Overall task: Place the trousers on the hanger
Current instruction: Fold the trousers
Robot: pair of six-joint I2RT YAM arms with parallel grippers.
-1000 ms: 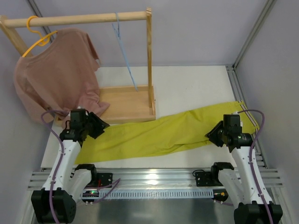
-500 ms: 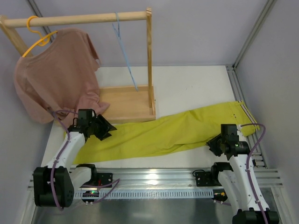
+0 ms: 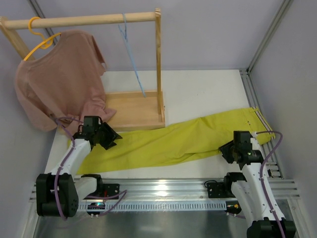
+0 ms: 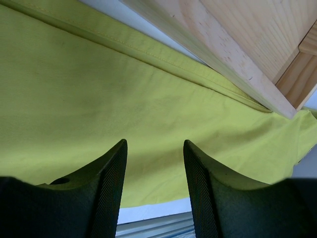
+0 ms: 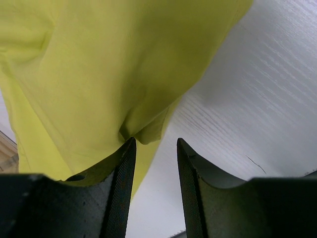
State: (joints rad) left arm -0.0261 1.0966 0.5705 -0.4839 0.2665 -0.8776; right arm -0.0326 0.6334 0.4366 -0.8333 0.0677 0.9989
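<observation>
Left gripper [image 3: 113,137]: jaws parted to a moderate gap, nothing held between them; set low over the trousers [image 3: 168,143] near the leg end, just in front of the wooden rack base [image 3: 132,110]; whether its fingertips [image 4: 116,163] touch the cloth cannot be told. Right gripper [image 3: 227,148]: jaws likewise parted, nothing gripped; poised over the near edge of the trousers toward the waist end, where a small fold of cloth meets the bare white table [image 5: 247,99]; contact with the cloth cannot be told. Trousers: bright yellow-green, lying flat and stretched out on the table, running on a slant from the near left, by the left gripper, to the far right, where the waistband with thin striped trim lies close to the table's right edge; the far seam of the legs runs right along the front edge of the rack base. Hanger [image 3: 132,62]: thin, light blue, hooked over the wooden rail [image 3: 89,21] near its right post, hanging edge-on to the top camera above the rack base, well apart from the trousers and from both grippers. Pink T-shirt [image 3: 59,84]: dusty pink, carried on a thicker yellow hanger [image 3: 42,42] at the left end of the same rail, its hem draping down to the left part of the rack base, close to the left arm.
</observation>
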